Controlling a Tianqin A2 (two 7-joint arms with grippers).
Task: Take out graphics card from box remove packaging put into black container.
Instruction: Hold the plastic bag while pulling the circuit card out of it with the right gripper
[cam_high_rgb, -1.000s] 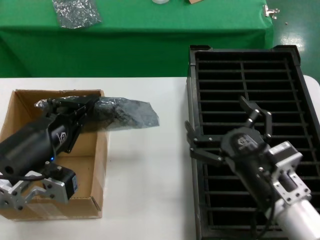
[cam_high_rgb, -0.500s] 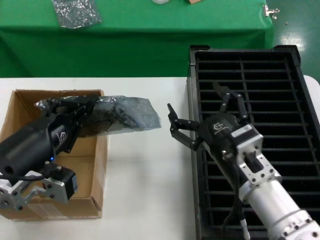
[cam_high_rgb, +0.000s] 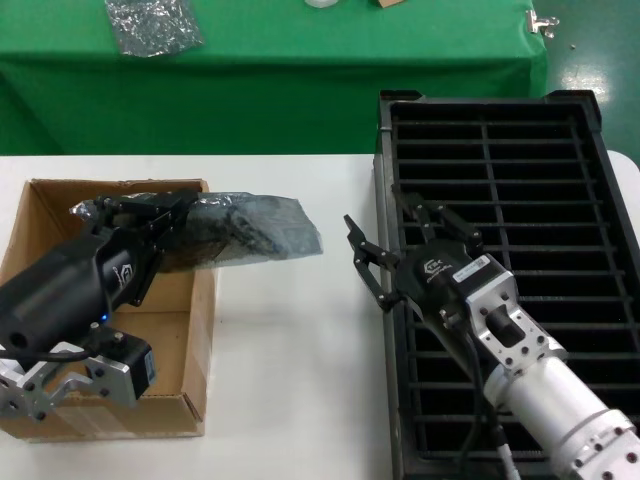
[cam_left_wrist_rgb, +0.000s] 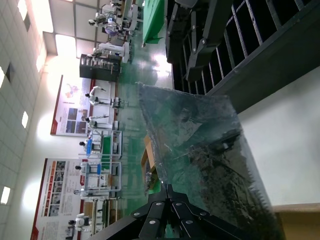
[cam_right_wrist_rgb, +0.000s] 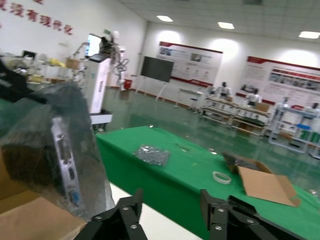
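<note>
Gripping one end of the packaging, the left pincer holds it above the open top of the box, its fingers pressed onto the silvery-grey bag so that the free end juts out past the box's wall over the white tabletop. The graphics card is inside the bag: the right wrist view shows its silver end bracket with a blue port through the wrinkled plastic, and the left wrist view shows the dark board behind the film. The right pincer hangs near the bag's free end, apart from it, above the left rim of the black container, with its fingers about half open and pointed toward the bag. The container lies on the tabletop to the right of the box. Beyond the tabletop stands a green-covered table carrying a smaller, lumpier silvery bag.
</note>
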